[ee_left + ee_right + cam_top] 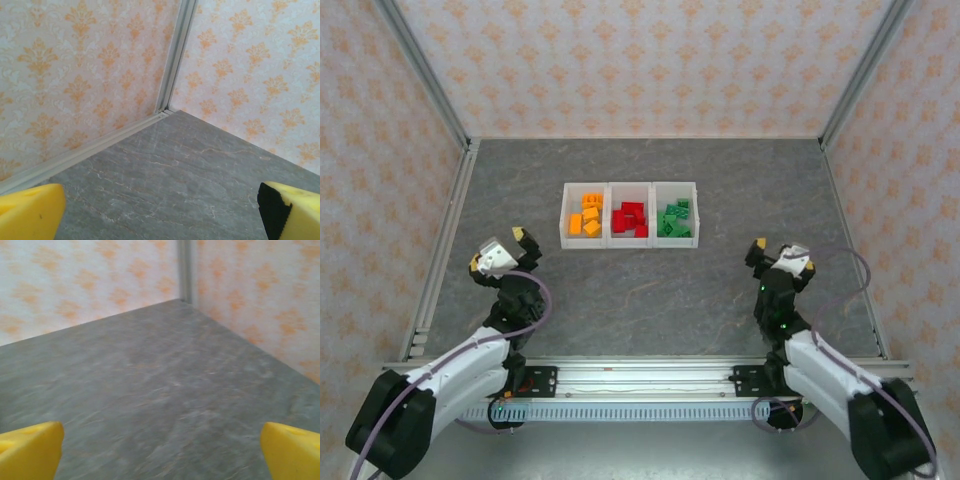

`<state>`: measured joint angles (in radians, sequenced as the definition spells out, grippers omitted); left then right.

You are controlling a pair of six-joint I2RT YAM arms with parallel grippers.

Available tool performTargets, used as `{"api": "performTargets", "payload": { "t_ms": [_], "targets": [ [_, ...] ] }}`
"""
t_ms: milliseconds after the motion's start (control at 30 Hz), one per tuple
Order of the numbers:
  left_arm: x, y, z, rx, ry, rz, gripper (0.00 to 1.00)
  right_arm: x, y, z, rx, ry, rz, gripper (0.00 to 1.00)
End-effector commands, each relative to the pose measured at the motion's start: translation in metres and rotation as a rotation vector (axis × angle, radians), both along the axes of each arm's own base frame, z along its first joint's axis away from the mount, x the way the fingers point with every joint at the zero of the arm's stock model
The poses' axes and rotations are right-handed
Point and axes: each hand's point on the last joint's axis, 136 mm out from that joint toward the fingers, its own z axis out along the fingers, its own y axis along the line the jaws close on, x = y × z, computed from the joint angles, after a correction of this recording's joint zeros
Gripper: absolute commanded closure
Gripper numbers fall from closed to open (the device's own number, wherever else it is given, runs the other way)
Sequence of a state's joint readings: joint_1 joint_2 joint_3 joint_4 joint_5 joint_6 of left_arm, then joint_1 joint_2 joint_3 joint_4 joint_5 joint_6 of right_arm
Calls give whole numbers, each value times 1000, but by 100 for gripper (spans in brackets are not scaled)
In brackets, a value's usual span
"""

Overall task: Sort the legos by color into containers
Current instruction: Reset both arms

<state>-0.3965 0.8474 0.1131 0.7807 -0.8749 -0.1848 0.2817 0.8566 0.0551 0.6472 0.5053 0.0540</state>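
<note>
Three white containers [608, 240] stand joined in a row at the table's middle back. Orange legos [586, 218] lie in the left bin, red legos [630, 220] in the middle one, green legos [675, 218] in the right one. My left gripper [502, 250] hovers open near the front left, well apart from the bins, with nothing between its yellow fingertips [30, 214]. My right gripper [780, 256] is open at the front right, also apart from the bins, and its yellow fingertips [292, 450] hold nothing.
Patterned walls with aluminium posts [425, 80] enclose the grey table [640, 300] on three sides. A rail [640, 375] runs along the near edge between the arm bases. The left wrist view looks into the far corner [162, 111].
</note>
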Motion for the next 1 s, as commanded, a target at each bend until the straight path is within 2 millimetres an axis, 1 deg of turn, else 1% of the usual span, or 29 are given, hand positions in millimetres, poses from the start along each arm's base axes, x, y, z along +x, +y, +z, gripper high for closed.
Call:
{"api": "performTargets", "payload": {
  "t_ms": [0, 100, 133, 200, 233, 267, 300, 333, 367, 400, 433, 467, 500, 533, 567, 600, 667, 700, 767, 967],
  "targets": [
    [11, -7, 13, 81, -21, -68, 1, 11, -18, 29, 40, -206, -31, 0],
    [21, -3, -2, 136, 51, -56, 1, 35, -12, 29, -2, -178, 30, 0],
    [25, -3, -8, 139, 64, -60, 1, 45, -5, 29, -22, -172, 65, 0],
    [33, -4, -18, 124, 65, -92, 1, 60, 5, 20, -22, -153, 132, 0],
    [38, -6, -21, 124, 53, -126, 0, 64, 9, 9, -24, -142, 155, 0],
    [40, -5, -20, 131, 42, -125, 1, 67, 8, 14, -42, -193, 151, 0],
    [44, -8, -19, 134, 33, -148, 1, 68, 5, 10, -51, -170, 123, 0],
    [49, -9, -19, 155, 42, -168, 1, 76, 5, -3, -15, -72, 123, 0],
    [53, -8, -18, 170, 52, -163, 0, 84, 2, -3, 10, -69, 145, 0],
    [58, -8, -19, 185, 63, -172, 0, 86, 0, 2, 18, -115, 162, 0],
    [63, -10, -23, 187, 60, -210, 1, 82, 1, -1, 22, -103, 168, 0],
    [64, -8, -26, 183, 44, -221, 1, 83, -3, -4, 32, -74, 143, 0],
    [63, -3, -23, 186, 1, -209, 0, 84, -6, -2, 32, -88, 123, 0],
    [60, 0, -28, 158, -10, -223, 0, 82, -6, 0, 27, -103, 123, 0],
    [63, 4, -33, 142, -1, -233, 0, 82, -5, -3, 28, -88, 124, 0],
    [69, 9, -35, 131, 16, -213, 0, 84, -5, -4, 31, -75, 126, 0],
    [88, 5, -48, 118, 114, -237, 0, 83, -4, -2, 26, -86, 128, 0],
    [89, 5, -49, 109, 121, -249, 0, 84, -4, -3, 28, -79, 127, 0],
    [85, 9, -42, 123, 76, -222, 0, 84, -4, -2, 28, -85, 129, 0],
    [84, 7, -42, 125, 80, -226, 0, 84, -4, -2, 28, -85, 130, 0]
  ]
}}
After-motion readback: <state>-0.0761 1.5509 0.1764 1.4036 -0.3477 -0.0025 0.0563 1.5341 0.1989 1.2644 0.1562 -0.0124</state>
